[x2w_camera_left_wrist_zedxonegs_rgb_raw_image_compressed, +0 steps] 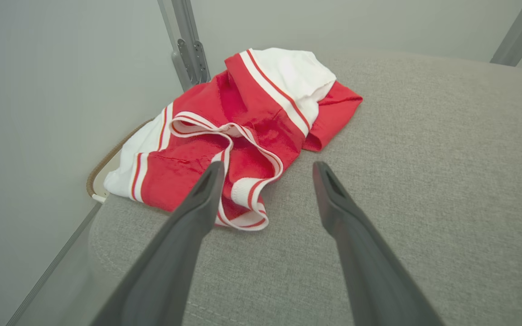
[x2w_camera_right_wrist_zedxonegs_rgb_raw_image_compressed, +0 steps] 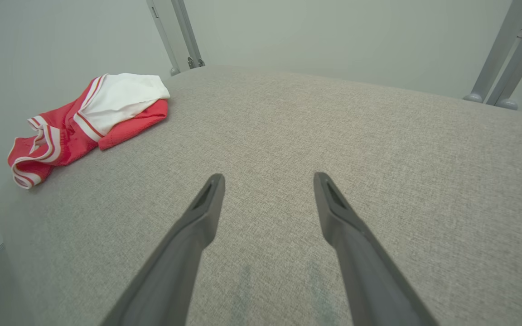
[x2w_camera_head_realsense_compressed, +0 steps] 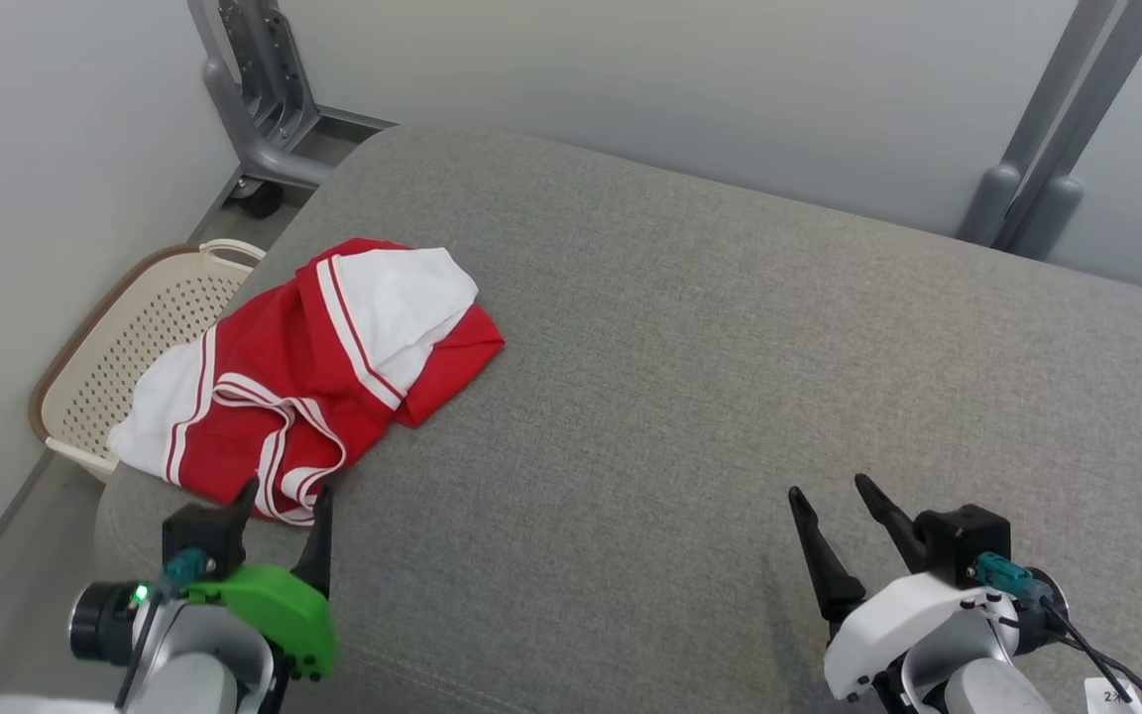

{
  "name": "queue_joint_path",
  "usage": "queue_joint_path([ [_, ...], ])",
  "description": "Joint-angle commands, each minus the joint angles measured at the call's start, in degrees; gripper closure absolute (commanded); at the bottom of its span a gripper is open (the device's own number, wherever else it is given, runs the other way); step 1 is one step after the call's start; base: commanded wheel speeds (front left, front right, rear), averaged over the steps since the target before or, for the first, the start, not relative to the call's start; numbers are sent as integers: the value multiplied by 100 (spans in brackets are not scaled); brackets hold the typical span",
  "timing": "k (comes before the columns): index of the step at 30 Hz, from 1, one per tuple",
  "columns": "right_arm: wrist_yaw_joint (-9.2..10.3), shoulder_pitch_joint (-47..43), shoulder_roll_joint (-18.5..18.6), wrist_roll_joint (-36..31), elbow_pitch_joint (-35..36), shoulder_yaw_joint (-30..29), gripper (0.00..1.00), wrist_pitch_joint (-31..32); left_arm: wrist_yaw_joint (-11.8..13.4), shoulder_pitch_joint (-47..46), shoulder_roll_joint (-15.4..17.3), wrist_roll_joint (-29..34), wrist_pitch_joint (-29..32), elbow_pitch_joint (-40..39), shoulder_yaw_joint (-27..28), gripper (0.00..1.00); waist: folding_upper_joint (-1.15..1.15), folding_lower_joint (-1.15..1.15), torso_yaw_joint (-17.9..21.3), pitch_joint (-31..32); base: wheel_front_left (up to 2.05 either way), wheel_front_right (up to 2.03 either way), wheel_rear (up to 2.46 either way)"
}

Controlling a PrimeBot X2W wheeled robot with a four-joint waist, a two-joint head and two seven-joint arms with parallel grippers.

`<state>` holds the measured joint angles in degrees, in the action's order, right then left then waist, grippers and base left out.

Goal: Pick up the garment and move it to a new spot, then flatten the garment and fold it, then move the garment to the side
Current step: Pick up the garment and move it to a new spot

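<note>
Two pairs of jaws spread wide, left gripper (x2w_camera_head_realsense_compressed: 288,486) beside crumpled garment (x2w_camera_head_realsense_compressed: 313,367), right gripper (x2w_camera_head_realsense_compressed: 827,485) well apart.

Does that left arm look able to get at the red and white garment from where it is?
Probably yes. Its open jaws point straight at the red-and-white garment, tips right by its near striped edge, above the grey cushion, and nothing stands between them.

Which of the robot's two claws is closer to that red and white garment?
Left. The left gripper hovers open at the near edge of the garment, by its striped trim. The right gripper, also open, is far off to the side over the grey cushion.
</note>
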<state>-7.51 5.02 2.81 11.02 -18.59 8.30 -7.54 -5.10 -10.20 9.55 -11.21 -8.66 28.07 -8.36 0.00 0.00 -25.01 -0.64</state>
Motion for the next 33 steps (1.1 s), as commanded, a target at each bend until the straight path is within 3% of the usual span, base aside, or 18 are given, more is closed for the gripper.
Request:
queue_joint_path([
  [1,5,49,17,-49,74,-35,0,53,-51,-236,22,-52,122,89,-44,0,0,0,33,-149,0,0,0],
  [6,5,129,93,-257,449,-88,0,338,-85,-1309,5,-263,1085,756,-55,0,0,0,164,-603,0,0,0],
  [18,5,194,534,-344,1295,49,0,933,804,-2802,120,-416,2680,2095,258,0,0,0,577,-1475,0,0,0],
  [25,5,117,644,-346,1568,71,0,1080,790,-3037,128,-559,2958,2358,259,0,0,0,620,-1674,0,0,0],
  [26,5,117,646,-352,1580,76,0,1078,791,-3052,122,-589,2889,2355,277,51,0,0,621,-1684,0,0,0],
  [27,5,115,651,-354,1583,87,0,1089,800,-3079,119,-587,2858,2364,283,96,0,0,623,-1685,0,0,0],
  [33,5,122,633,-333,1554,147,0,1100,773,-3193,93,-543,2427,2364,210,100,0,0,633,-1617,0,0,0],
])
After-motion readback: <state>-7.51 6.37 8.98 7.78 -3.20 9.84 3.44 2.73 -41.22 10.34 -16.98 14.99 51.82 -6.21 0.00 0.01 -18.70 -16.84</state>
